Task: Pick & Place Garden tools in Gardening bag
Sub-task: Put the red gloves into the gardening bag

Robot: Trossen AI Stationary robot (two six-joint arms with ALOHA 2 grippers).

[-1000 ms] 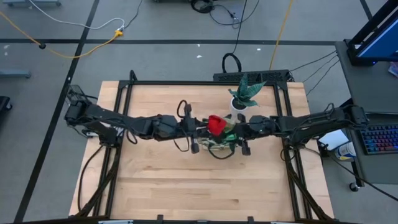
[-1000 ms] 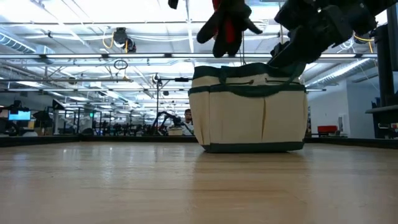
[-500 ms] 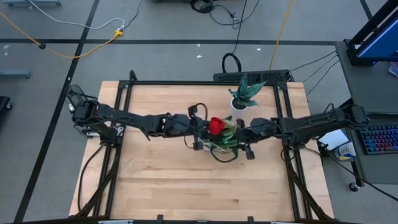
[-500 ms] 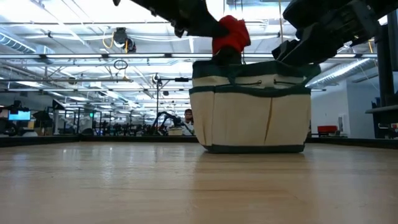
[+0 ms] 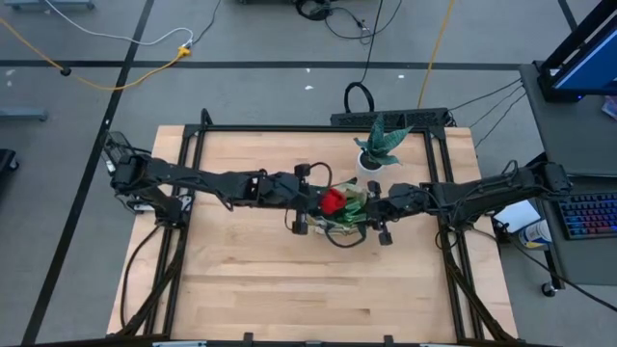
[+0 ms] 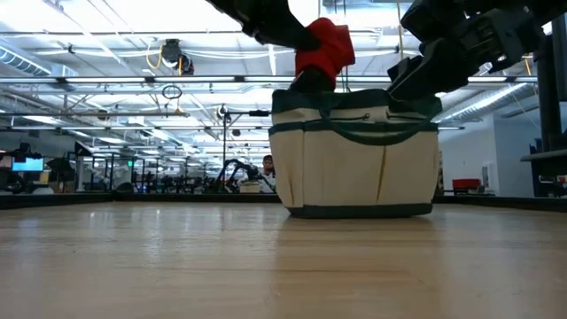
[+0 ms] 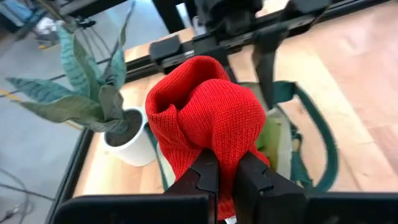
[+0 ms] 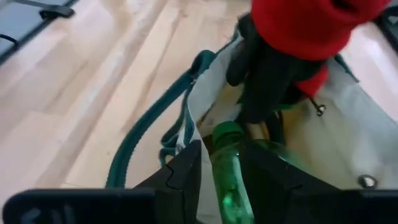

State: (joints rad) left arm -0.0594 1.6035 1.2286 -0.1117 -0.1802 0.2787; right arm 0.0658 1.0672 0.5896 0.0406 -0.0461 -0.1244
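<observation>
Gloves: we see the red-and-black gloves (image 7: pixel 208 127) bunched in a ball, hanging over the mouth of the gardening bag (image 6: pixel 354 159), their dark lower part dipping inside the rim.
Gardening bag: beige with dark green trim and pockets, it stands upright on the bench (image 5: pixel 241 270), a little toward 3 o'clock of the bench's middle in our high view; a dark green loop handle (image 8: pixel 152 130) droops over its side.
Left tool: the left tool (image 7: pixel 222 177) reaches in from 9 o'clock, and its fingers (image 7: pixel 202 180) are pressed together on the red fabric, carrying the gloves.
Right tool: the right tool (image 8: pixel 224 168) comes in from 3 o'clock and sits at the bag's rim on that side. A green spray bottle (image 8: pixel 227 162) lies between its fingers, neck pointing into the bag; we cannot tell whether the fingers grip it or merely flank it.
Plant: a spiky green plant (image 5: pixel 383 140) in a white pot (image 7: pixel 127 146) stands at about 1 o'clock from the bag, near it but apart.
Room: beyond the bench, our low view shows a long hall with ceiling lights.
</observation>
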